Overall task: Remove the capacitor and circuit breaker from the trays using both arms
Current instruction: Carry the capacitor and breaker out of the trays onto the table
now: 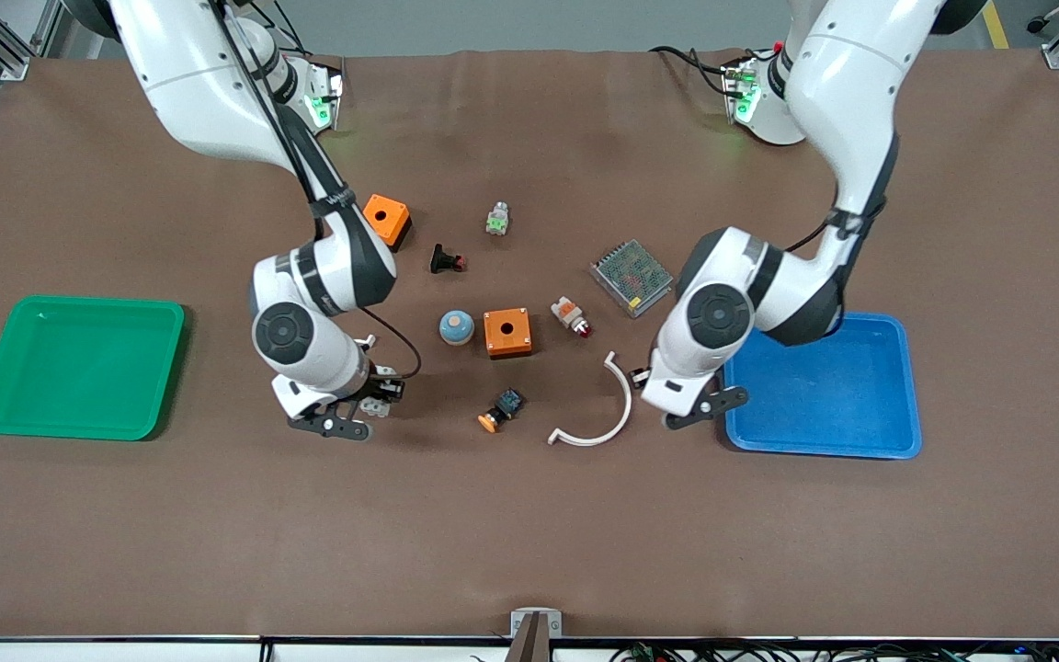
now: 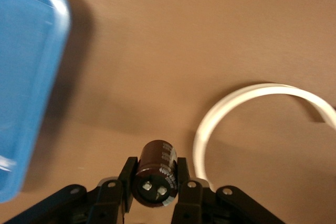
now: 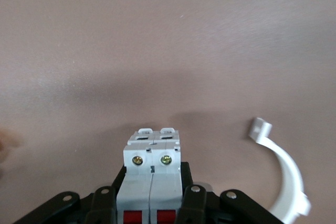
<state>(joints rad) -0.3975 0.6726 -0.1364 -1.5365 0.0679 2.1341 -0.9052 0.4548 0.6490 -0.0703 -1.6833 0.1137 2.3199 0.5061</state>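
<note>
My left gripper (image 2: pixel 156 170) is shut on the capacitor (image 2: pixel 156 174), a dark cylinder whose two-terminal end faces the camera. In the front view this gripper (image 1: pixel 695 409) hangs over the table between the blue tray (image 1: pixel 824 386) and a white curved strip (image 1: pixel 608 409); the capacitor is hidden there. My right gripper (image 3: pixel 152 184) is shut on the breaker (image 3: pixel 152 174), a white-grey block with two screws and red levers. In the front view this gripper (image 1: pixel 355 412) is over the table between the green tray (image 1: pixel 79 368) and an orange-capped button (image 1: pixel 502 409); the breaker (image 1: pixel 377 403) shows partly.
The blue tray's edge (image 2: pixel 26 77) and the white strip (image 2: pixel 247 103) show in the left wrist view; another white strip (image 3: pixel 286 182) shows in the right wrist view. Mid-table lie two orange boxes (image 1: pixel 506 333) (image 1: pixel 387 219), a blue-grey dome (image 1: pixel 457 326), a mesh-covered unit (image 1: pixel 632 276) and small parts.
</note>
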